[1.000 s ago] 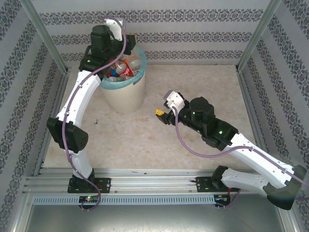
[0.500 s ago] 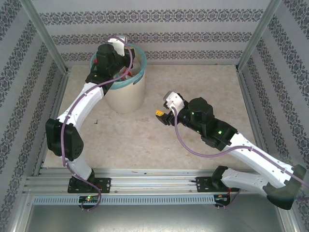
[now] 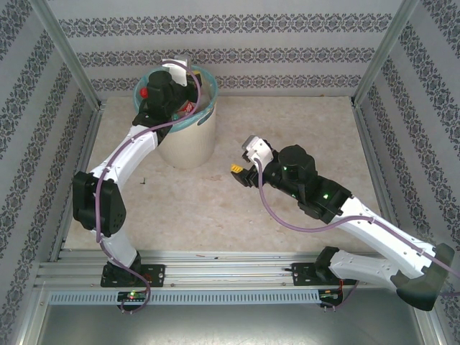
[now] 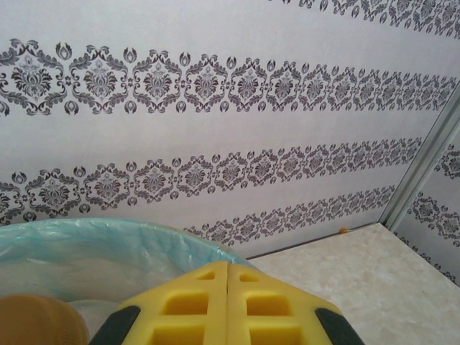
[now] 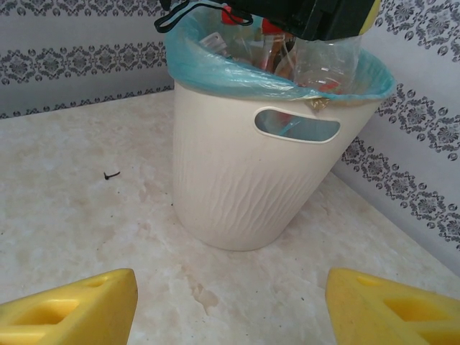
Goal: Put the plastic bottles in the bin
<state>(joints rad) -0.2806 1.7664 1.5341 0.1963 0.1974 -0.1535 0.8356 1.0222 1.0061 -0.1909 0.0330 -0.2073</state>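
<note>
The bin (image 3: 188, 140) stands at the back left of the table, cream-white with a blue-green bag over its rim (image 5: 215, 72). Several plastic bottles (image 5: 316, 57) stand inside it, clear with red caps (image 5: 228, 16); a red label (image 3: 188, 108) shows under the left arm (image 3: 158, 90). That arm reaches over the bin's mouth. My left gripper (image 4: 228, 287) is shut, its yellow fingers pressed together with nothing between them, above the bag's rim (image 4: 93, 231) and facing the back wall. My right gripper (image 5: 230, 309) stands open and empty high over the table, to the right of the bin.
Patterned walls and metal posts (image 3: 381, 50) close in the table on three sides. A small dark speck (image 5: 111, 175) lies on the marble top left of the bin. Bare table (image 3: 302, 122) stretches right of the bin and in front of it.
The left arm has swung lower over the bin, covering most of the bottles, and its jaws have closed. The right arm has barely moved.
</note>
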